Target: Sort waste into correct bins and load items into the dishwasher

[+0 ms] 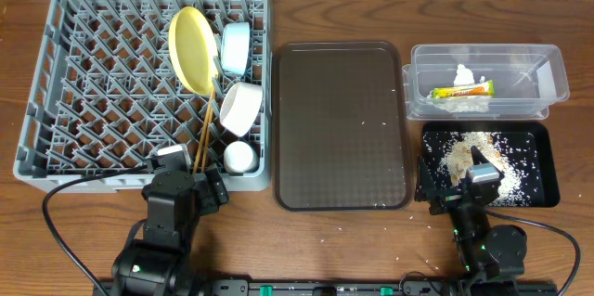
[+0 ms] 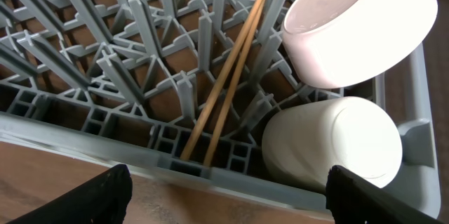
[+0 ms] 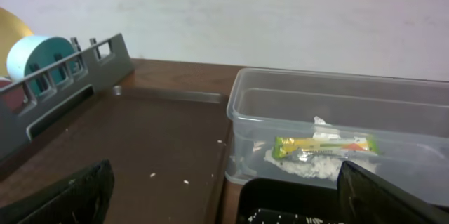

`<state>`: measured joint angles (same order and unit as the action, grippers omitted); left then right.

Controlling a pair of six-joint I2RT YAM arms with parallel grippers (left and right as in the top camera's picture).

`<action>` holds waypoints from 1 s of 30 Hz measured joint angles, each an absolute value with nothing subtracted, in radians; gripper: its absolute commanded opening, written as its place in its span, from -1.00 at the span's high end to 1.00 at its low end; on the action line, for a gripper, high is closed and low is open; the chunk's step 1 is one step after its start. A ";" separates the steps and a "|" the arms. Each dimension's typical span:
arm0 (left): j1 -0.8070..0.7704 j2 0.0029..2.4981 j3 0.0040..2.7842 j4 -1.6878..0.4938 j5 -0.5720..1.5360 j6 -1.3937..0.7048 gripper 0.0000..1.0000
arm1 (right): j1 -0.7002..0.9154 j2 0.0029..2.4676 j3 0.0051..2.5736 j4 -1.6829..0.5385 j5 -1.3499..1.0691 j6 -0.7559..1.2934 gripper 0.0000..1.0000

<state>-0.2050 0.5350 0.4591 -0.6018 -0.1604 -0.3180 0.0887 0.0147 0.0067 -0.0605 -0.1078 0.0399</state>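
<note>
The grey dishwasher rack (image 1: 65, 101) holds the yellow plate (image 1: 193, 48), light blue bowl (image 1: 234, 47), white bowl (image 1: 241, 109), white cup (image 1: 240, 156) and leaning chopsticks (image 1: 203, 134). My left gripper (image 1: 190, 177) hovers open over the table just outside the rack's front edge; its view shows the chopsticks (image 2: 231, 76), white bowl (image 2: 358, 27) and cup (image 2: 330, 143). The green-and-yellow wrapper (image 1: 462, 91) lies in the clear container (image 1: 549, 58). Rice scraps (image 1: 469, 148) cover the black tray (image 1: 549, 180). My right gripper (image 1: 455, 183) stands open and empty at that tray's near left corner, facing the wrapper (image 3: 323, 145).
The brown serving tray (image 1: 342, 124) lies between the rack and the bins, with a few stray grains on it. More grains dot the table near the front edge. Cables trail from both wrists.
</note>
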 measured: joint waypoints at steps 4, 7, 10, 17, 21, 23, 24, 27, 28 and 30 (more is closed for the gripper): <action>-0.205 0.535 0.459 -0.601 -0.160 -0.318 -0.77 | 0.089 0.015 0.007 -0.060 -0.108 0.040 -0.99; -0.205 0.535 0.459 -0.601 -0.160 -0.318 -0.77 | 0.089 0.015 0.007 -0.060 -0.108 0.040 -0.99; -0.205 0.535 0.459 -0.601 -0.160 -0.318 -0.77 | 0.089 0.015 0.007 -0.060 -0.108 0.040 -0.98; -0.205 0.535 0.459 -0.601 -0.160 -0.318 -0.77 | 0.089 0.015 0.007 -0.060 -0.108 0.040 -0.98; -0.205 0.535 0.459 -0.601 -0.160 -0.318 -0.77 | 0.089 0.015 0.007 -0.060 -0.108 0.040 -0.99; -0.205 0.535 0.459 -0.601 -0.160 -0.318 -0.77 | 0.089 0.015 0.007 -0.060 -0.108 0.040 -0.99; -0.205 0.535 0.459 -0.601 -0.160 -0.318 -0.77 | 0.089 0.015 0.007 -0.060 -0.108 0.040 -0.99; -0.205 0.535 0.459 -0.607 -0.161 -0.318 -0.77 | 0.089 0.015 0.007 -0.060 -0.108 0.040 -0.99; -0.205 0.535 0.459 -0.621 -0.162 -0.318 -0.77 | 0.089 0.015 0.007 -0.060 -0.108 0.040 -0.99; -0.205 0.535 0.459 -0.657 -0.164 -0.318 -0.78 | 0.089 0.015 0.007 -0.060 -0.108 0.040 -0.98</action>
<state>-0.2050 0.5350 0.4591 -0.6571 -0.1638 -0.3180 0.0887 0.0147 0.0067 -0.0605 -0.1081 0.0399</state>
